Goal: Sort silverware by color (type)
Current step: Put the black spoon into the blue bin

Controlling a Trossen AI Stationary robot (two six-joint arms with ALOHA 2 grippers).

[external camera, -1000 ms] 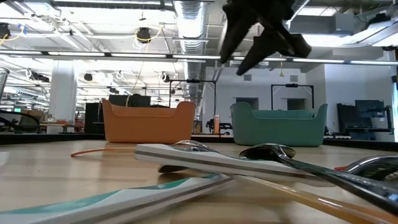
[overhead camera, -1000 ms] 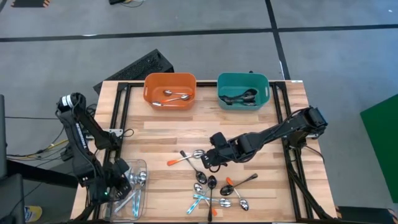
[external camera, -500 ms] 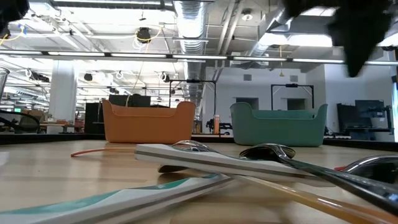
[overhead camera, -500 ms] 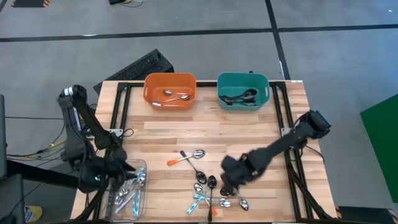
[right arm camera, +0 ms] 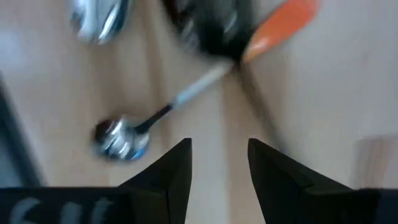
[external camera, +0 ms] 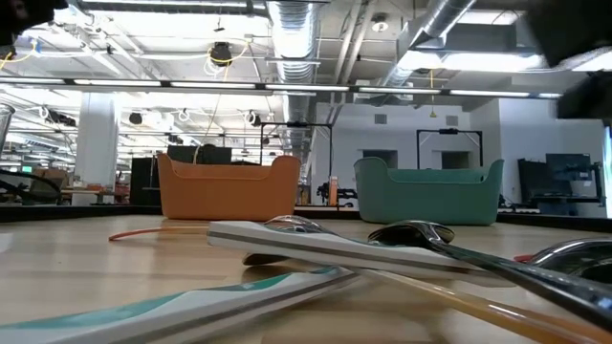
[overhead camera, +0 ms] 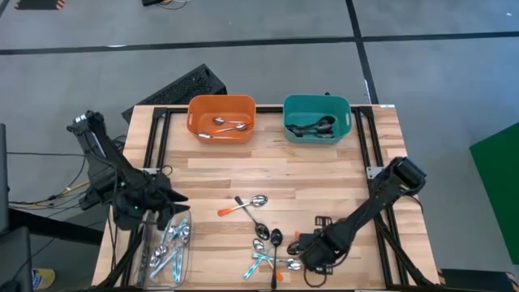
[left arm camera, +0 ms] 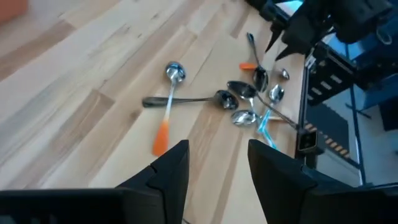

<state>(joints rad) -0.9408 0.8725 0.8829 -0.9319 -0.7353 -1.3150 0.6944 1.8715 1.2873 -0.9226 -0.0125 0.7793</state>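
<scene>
We see the right gripper (overhead camera: 312, 255) low over the loose pile of small spoons (overhead camera: 280, 247) at the table's near edge, its two dark fingers (right arm camera: 177, 171) parted with nothing between them. In its wrist view the spoons beneath are smeared: we can make out one shiny bowl on a thin stem (right arm camera: 121, 138) and an orange handle (right arm camera: 283, 25), little else. The left gripper (overhead camera: 166, 199) hangs at the left side of the pale wooden table (overhead camera: 268, 170), high above the clear plastic tray (overhead camera: 154, 272), fingers apart and empty.

The tray holds several spoons with light-blue handles (overhead camera: 169, 250), though glare makes them hard to count. The orange bin (overhead camera: 221, 118) at the far edge holds orange-handled spoons (overhead camera: 223, 127); the teal bin (overhead camera: 317, 118) beside it holds dark ones (overhead camera: 312, 127), their shapes merging together. One orange-handled spoon (overhead camera: 242, 205) lies crossed with a dark-stemmed one, a little apart from the pile.

From table height, only blurred handles and bowls fill the foreground, and both bins stand behind them. We find no readable writing anywhere.
</scene>
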